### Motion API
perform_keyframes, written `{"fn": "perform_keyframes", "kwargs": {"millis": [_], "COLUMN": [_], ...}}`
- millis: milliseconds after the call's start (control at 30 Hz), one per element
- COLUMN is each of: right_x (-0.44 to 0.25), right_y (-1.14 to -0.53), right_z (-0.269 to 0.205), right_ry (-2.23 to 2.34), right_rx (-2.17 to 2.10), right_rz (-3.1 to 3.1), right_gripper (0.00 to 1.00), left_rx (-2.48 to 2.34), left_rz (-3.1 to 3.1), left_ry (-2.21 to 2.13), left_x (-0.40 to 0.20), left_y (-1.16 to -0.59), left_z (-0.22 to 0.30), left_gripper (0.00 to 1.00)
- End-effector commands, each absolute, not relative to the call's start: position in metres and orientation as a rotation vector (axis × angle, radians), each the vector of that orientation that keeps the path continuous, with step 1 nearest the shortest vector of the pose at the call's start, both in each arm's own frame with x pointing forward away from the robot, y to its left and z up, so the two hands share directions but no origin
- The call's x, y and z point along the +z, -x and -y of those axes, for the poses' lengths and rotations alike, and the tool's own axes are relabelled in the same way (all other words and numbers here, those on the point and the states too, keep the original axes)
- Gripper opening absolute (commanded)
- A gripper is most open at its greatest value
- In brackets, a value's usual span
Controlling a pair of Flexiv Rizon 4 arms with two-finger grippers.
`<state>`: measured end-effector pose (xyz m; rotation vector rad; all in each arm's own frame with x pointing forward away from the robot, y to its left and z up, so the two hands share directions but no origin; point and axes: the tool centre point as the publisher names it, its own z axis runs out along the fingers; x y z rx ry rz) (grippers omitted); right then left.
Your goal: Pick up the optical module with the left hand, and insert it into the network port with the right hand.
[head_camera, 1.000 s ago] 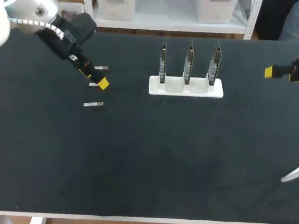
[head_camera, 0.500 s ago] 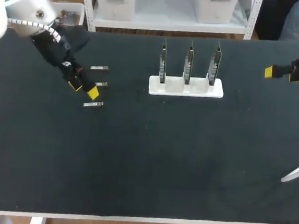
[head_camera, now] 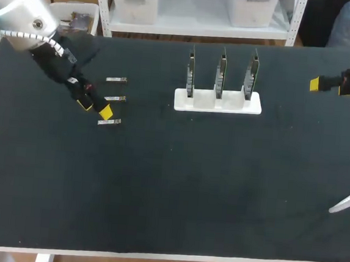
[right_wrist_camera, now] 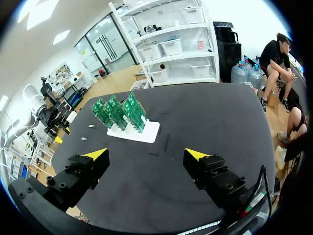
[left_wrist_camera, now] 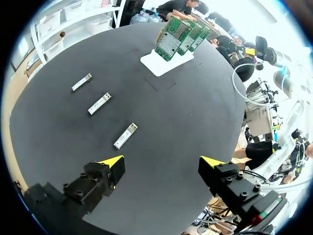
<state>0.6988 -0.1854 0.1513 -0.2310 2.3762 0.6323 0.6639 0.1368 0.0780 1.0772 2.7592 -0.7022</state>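
Head camera high behind the robot, looking down on the table [head_camera: 169, 198], left wrist camera close above the optical modules [left_wrist_camera: 99, 104], card stand [left_wrist_camera: 166, 61] ahead at twelve o'clock, right wrist camera farther back, same stand at eleven o'clock, shared by all views

three optical modules [head_camera: 114, 98] in a line front to back on the table's [head_camera: 188, 187] left part, left gripper [head_camera: 95, 108] just left of the nearer two, stand [head_camera: 218, 103] holding three upright boards [head_camera: 220, 74] at middle back, right gripper [head_camera: 329, 87] far right, well apart
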Motion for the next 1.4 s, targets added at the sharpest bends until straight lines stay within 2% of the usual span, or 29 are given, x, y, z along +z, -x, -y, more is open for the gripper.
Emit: {"fn": "perform_keyframes", "kwargs": {"millis": [33, 333, 633, 1400], "right_x": [0.151, 0.151, 0.151, 0.151], "right_y": [-0.699, -0.699, -0.699, -0.699], "right_z": [0.185, 0.185, 0.185, 0.185], "right_ry": [0.23, 0.23, 0.23, 0.23], "right_rx": [0.632, 0.632, 0.632, 0.632], "right_rz": [-2.376, -2.376, -2.376, -2.376], "right_gripper": [1.0, 1.0, 1.0, 1.0], "left_rx": [-0.701, -0.602, -0.561, -0.561], "left_rz": [-2.757, -2.738, -2.733, -2.794], "left_ry": [-1.08, -1.306, -1.396, -1.346], "left_x": [0.078, 0.08, 0.07, 0.062], "left_y": [-0.664, -0.669, -0.668, -0.66], "left_z": [-0.137, -0.122, -0.132, -0.144], "left_gripper": [1.0, 1.0, 1.0, 1.0]}}
